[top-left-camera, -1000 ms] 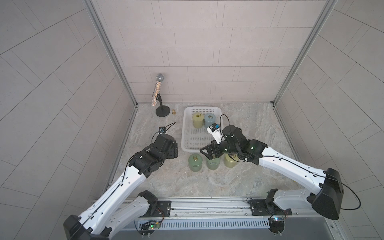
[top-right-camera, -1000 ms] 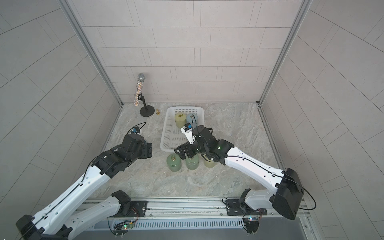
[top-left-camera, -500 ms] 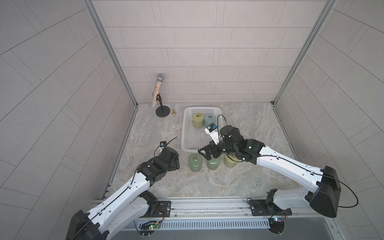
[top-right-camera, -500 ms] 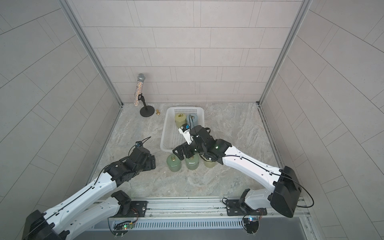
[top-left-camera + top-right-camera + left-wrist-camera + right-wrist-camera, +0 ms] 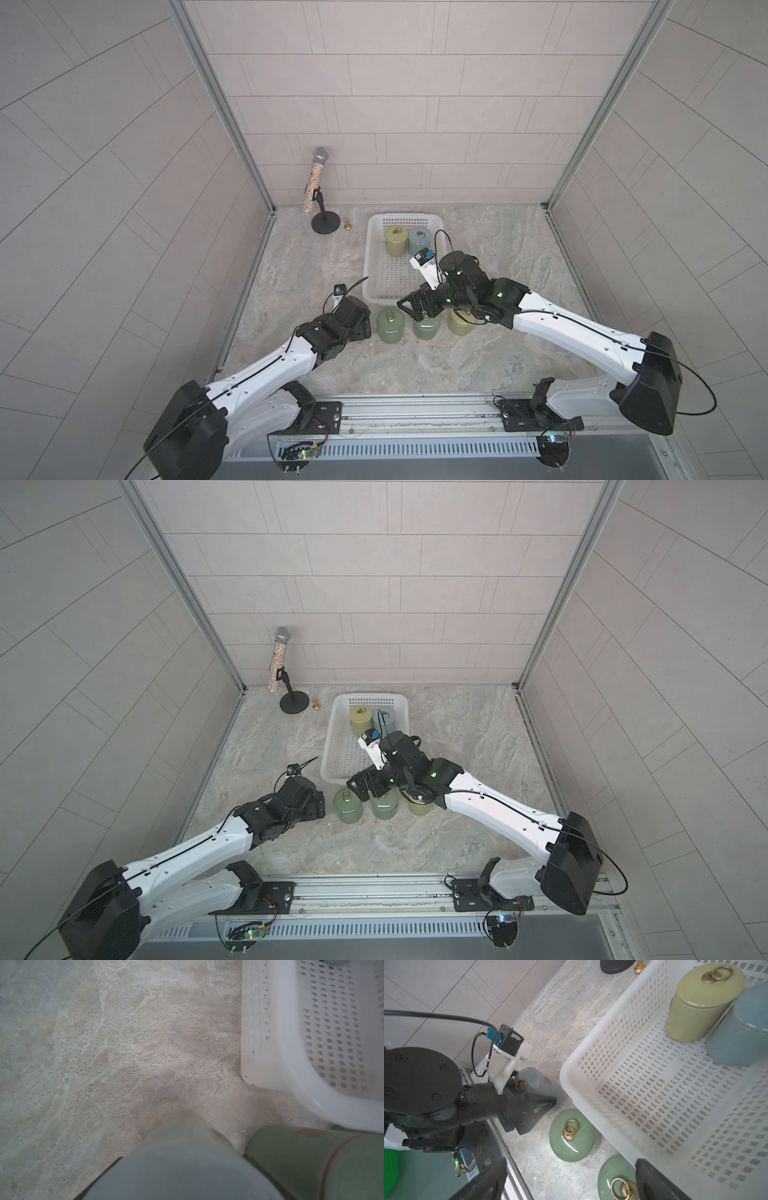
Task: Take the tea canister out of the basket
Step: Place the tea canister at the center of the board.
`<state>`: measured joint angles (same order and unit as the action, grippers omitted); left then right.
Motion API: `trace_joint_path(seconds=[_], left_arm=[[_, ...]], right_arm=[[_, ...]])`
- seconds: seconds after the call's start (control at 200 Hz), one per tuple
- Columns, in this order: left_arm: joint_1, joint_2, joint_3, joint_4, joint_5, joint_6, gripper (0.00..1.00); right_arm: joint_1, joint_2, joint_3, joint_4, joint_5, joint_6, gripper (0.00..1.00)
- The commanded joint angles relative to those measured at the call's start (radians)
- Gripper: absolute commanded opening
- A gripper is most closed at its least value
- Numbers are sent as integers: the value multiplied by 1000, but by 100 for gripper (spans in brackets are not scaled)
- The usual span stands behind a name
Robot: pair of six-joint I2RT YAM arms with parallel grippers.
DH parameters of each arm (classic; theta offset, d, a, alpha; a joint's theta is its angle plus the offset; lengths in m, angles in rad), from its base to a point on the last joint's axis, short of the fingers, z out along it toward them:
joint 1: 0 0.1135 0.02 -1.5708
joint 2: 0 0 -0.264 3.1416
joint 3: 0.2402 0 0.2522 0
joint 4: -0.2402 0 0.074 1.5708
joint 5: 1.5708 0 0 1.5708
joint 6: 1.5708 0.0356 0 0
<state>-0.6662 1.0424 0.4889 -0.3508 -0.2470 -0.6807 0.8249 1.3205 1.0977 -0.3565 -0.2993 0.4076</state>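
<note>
Left fingers (image 5: 535, 1098) pinched tilted grey-blue canister (image 5: 535, 1080); right fingers (image 5: 652, 1176) spread, empty. Risk judged: tilted hold slipping, or set-down knocking green canister (image 5: 390, 328) at its 3 o'clock.

The grey-blue canister (image 5: 178, 1167) is rendered blurred and cropped in the left wrist view and is concealed under the left arm (image 5: 328, 332) in both top views.
</note>
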Motion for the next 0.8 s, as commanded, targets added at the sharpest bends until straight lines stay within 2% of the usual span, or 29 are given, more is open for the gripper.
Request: trace_joint_path(seconds=[0.0, 0.425, 0.6, 0.635, 0.79], left_arm=[[-6, 20, -4, 89, -49, 5, 82], [-7, 181, -4, 159, -92, 33, 84], [-8, 180, -3, 137, -83, 28, 92], [-8, 169, -4, 131, -81, 28, 100], [-8, 135, -6, 90, -74, 32, 100]], right_arm=[[6, -20, -3, -18, 19, 0, 100], [6, -26, -11, -19, 22, 5, 100], [6, -23, -12, -22, 26, 4, 100], [6, -23, -12, -21, 26, 4, 100], [7, -20, -9, -21, 27, 1, 100]])
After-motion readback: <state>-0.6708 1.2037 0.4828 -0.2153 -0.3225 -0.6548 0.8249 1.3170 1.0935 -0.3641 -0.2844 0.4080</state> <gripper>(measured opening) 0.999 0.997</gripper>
